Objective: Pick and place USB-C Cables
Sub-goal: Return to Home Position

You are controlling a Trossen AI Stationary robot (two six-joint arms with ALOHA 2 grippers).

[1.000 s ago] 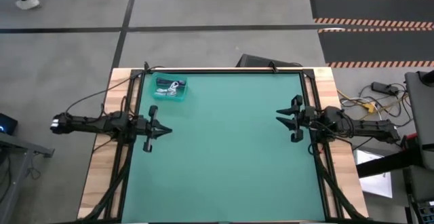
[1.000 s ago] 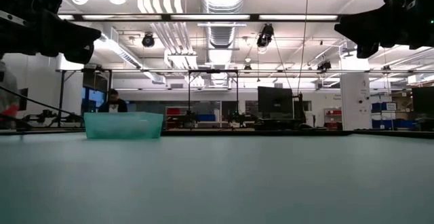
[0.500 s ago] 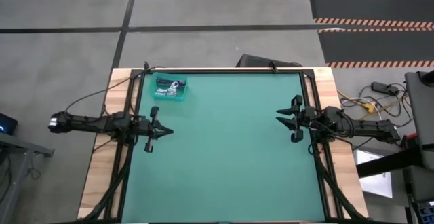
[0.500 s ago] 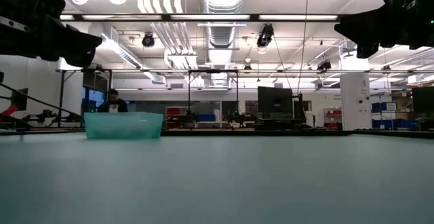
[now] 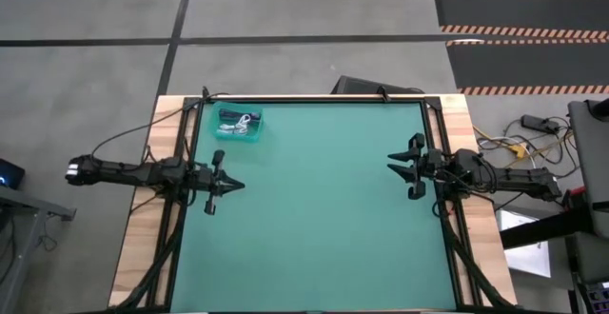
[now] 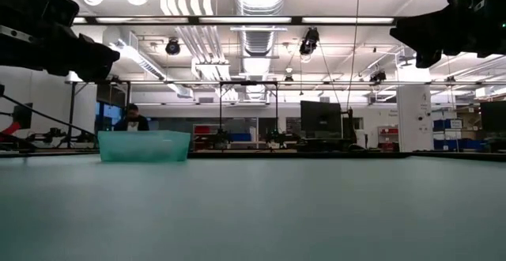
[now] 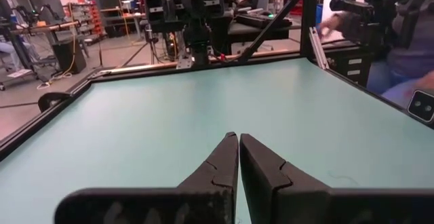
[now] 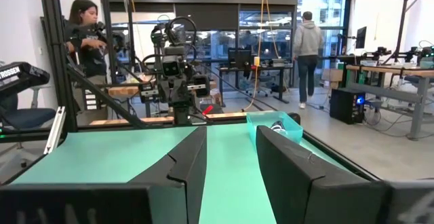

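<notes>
A translucent teal tray stands at the table's far left; it also shows in the low view and in the right wrist view. White and dark USB-C cable bundles lie inside it. My left gripper is shut and empty above the mat near the left edge, nearer than the tray; its fingers meet in the left wrist view. My right gripper is open and empty near the right edge, its fingers apart in the right wrist view.
The green mat lies bare between the two arms. Black frame rails run along the table's left, right and far edges. People show in the room beyond the table.
My left gripper has sunk a little toward the table. My right arm has kept still.
</notes>
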